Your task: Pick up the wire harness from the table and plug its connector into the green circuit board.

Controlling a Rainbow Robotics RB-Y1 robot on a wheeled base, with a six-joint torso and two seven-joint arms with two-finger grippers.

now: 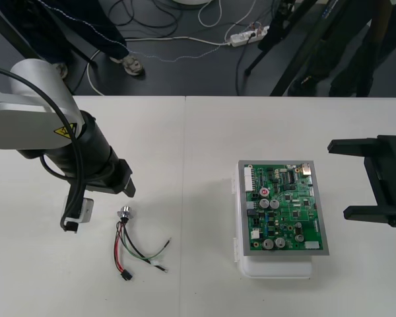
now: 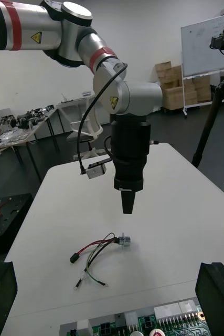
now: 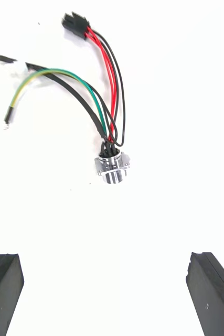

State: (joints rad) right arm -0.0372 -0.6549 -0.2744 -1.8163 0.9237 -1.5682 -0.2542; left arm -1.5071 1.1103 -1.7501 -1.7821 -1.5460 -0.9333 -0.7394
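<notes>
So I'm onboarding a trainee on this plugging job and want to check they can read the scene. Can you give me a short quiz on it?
1. True or false: the wire harness's black plug is seated in the green circuit board.
2. Which part of the harness lies nearest the left gripper? A. black plug B. metal socket C. green wire
3. Fill in: the right gripper, waiting right of the board, has its fingers ____.

Key: 1. False, the harness lies on the table, left of the board. 2. B. 3. Open.
</notes>
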